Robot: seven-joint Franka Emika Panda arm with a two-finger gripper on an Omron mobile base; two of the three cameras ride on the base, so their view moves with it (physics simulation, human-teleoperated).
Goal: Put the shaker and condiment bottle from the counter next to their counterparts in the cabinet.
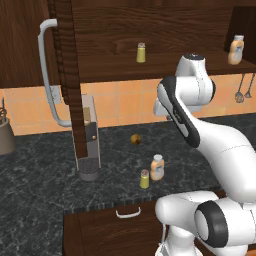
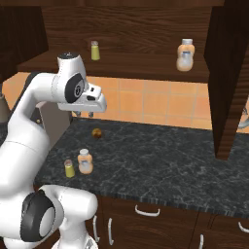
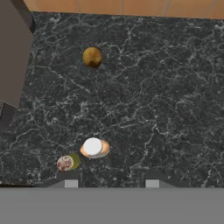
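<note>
The shaker (image 1: 144, 179) stands upright on the black stone desk (image 1: 45, 175) near its front edge, just beside the condiment bottle (image 1: 157, 167), which stands a little further back and to the right in the left base view; in the hand view the shaker (image 3: 68, 162) shows its grey cap from above, close beside the bottle's white cap (image 3: 93, 146). The pincer (image 2: 84, 114) hangs above the desk, well clear of both, its two dark tips (image 3: 69, 179) set wide apart and holding nothing; a small brown ball (image 1: 135, 139) lies further back on the desk. In the open cabinet (image 1: 150, 30), a matching shaker (image 1: 141, 52) stands on the shelf toward the left, and a matching bottle (image 1: 236, 50) stands well apart at the right end; the cabinet door (image 1: 67, 75) with its grey curved handle (image 1: 47, 75) is swung out.
</note>
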